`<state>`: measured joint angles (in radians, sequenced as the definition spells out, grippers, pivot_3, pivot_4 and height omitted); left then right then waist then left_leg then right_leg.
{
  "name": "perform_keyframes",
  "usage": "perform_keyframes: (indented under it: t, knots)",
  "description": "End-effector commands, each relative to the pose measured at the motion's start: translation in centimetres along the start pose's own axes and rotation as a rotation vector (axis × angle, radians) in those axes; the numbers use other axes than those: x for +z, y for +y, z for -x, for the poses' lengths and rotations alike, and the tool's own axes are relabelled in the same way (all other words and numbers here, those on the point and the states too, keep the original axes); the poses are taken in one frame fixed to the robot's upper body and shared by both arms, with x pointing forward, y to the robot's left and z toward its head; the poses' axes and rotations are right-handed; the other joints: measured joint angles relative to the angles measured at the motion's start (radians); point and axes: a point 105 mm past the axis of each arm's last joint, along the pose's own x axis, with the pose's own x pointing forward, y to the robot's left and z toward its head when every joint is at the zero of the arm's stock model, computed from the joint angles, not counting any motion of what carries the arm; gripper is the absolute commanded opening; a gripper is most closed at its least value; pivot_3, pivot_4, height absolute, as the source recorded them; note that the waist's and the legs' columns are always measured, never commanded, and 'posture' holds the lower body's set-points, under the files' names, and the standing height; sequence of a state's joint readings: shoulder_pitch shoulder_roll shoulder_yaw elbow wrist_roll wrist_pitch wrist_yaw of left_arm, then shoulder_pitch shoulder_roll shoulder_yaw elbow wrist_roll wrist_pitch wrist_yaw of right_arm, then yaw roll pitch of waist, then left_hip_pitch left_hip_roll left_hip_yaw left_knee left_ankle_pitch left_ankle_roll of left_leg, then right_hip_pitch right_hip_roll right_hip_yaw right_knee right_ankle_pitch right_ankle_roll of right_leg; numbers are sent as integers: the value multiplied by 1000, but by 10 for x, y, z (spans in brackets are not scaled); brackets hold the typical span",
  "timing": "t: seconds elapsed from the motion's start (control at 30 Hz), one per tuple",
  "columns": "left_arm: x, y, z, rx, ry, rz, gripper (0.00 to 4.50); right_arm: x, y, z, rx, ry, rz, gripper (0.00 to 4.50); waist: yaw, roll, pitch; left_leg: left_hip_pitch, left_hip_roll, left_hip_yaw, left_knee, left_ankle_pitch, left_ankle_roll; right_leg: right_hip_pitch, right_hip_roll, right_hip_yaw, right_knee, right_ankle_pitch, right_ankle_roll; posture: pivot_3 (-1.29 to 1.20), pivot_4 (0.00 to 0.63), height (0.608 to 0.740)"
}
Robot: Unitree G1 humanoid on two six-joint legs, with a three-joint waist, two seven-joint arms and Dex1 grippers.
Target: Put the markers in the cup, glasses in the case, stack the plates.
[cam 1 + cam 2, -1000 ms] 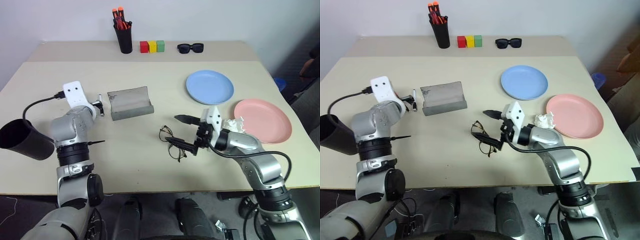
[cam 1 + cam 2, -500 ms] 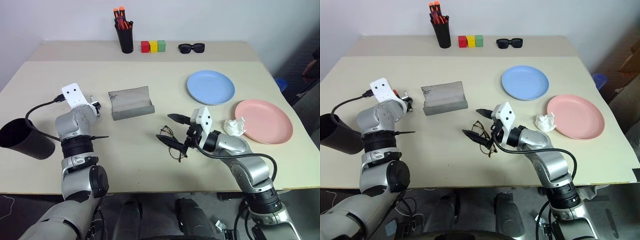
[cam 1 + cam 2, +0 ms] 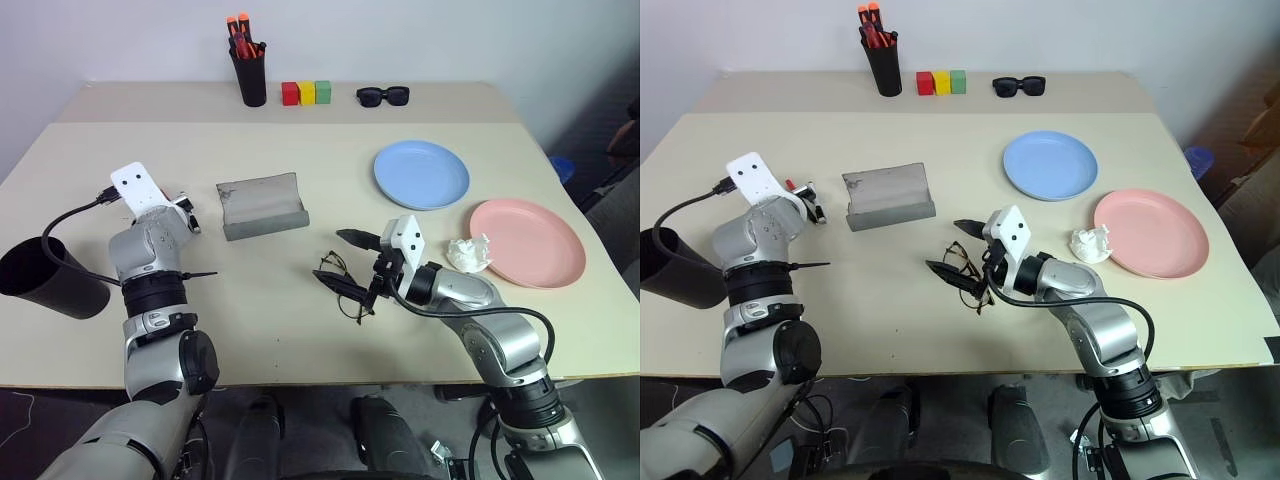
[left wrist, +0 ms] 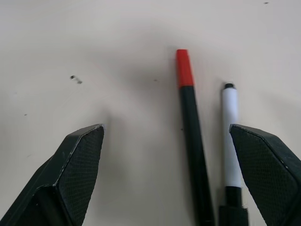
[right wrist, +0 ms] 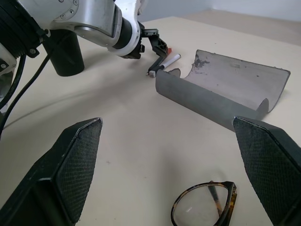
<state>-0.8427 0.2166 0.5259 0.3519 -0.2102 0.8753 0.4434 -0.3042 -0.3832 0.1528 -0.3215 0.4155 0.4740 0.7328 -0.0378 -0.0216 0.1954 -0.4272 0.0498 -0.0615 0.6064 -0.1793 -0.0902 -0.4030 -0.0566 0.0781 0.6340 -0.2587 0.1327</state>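
**A:** On the head views, we've got the left gripper [image 3: 812, 201] spread wide over the two markers [image 3: 805, 197], just left of the open grey case [image 3: 888, 196]. Black cup [image 3: 50, 279] sits upright at the table's left edge, well apart from them. Right gripper [image 3: 958, 247] is spread wide too, straddling the wire-frame glasses [image 3: 965, 272] on the tabletop, nothing held.

**B:** Plates?

**A:** Blue plate [image 3: 421, 174] and pink plate [image 3: 527, 241] side by side, unstacked. Crumpled white scrap [image 3: 468, 253] touches the pink rim; can't tell what it is.

**B:** Left wrist view?

**A:** Fingers [image 4: 75, 165] apart, both markers lying parallel between them: red-capped black one [image 4: 190, 127], white one [image 4: 231, 136] beside it. We read that as lining up to pinch both together. Their near ends run out of frame.

**B:** Right wrist view?

**A:** Fingers [image 5: 70, 165] wide, one glasses lens [image 5: 204, 209] low between them, the rest cut off. Case [image 5: 221, 92] lies open beyond, presumably so the glasses can drop straight in. Left gripper [image 5: 157, 47] hovers at the markers [image 5: 162, 63] there; whether it touches them, we can't tell.
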Motion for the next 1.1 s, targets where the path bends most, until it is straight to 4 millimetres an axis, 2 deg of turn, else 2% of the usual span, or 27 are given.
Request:
perform_keyframes:
  t: [0.03,0.3,0.37,0.5,0.6,0.8,1.0,1.1]
  knots:
    - [6,-5,5,-13,-2,-3,4374,15,2,-1,17,-38,42,4500,0,0,0,0,0,0,0,0,0,0,0,0,0,0,0,0,150,740]
    - [-7,7,1,67,69,-17,4374,15,0,1,16,-33,47,4500,-1,0,0,0,0,0,0,0,0,0,0,0,0,0,0,0,150,740]
    - [-6,7,2,71,63,-15,3861,15,-1,2,15,-31,50,4500,-2,0,0,0,0,0,0,0,0,0,0,0,0,0,0,0,150,740]
    - [-6,6,2,68,59,-19,3861,15,-1,2,14,-29,52,4500,-2,0,0,0,0,0,0,0,0,0,0,0,0,0,0,0,150,740]
    - [-8,6,2,69,66,-25,3086,15,-1,0,18,-30,53,4500,-2,0,0,0,0,0,0,0,0,0,0,0,0,0,0,0,150,740]
    - [-10,8,4,88,73,-41,40,16,-2,-3,24,-31,55,4500,1,0,0,0,0,0,0,0,0,0,0,0,0,0,0,0,150,740]
    - [-4,0,6,42,33,-37,40,15,-4,-5,30,-29,58,4500,1,0,0,0,0,0,0,0,0,0,0,0,0,0,0,0,150,740]
    - [17,-10,14,-1,-107,-80,40,15,-4,-5,33,-28,60,4500,1,0,0,0,0,0,0,0,0,0,0,0,0,0,0,0,150,740]
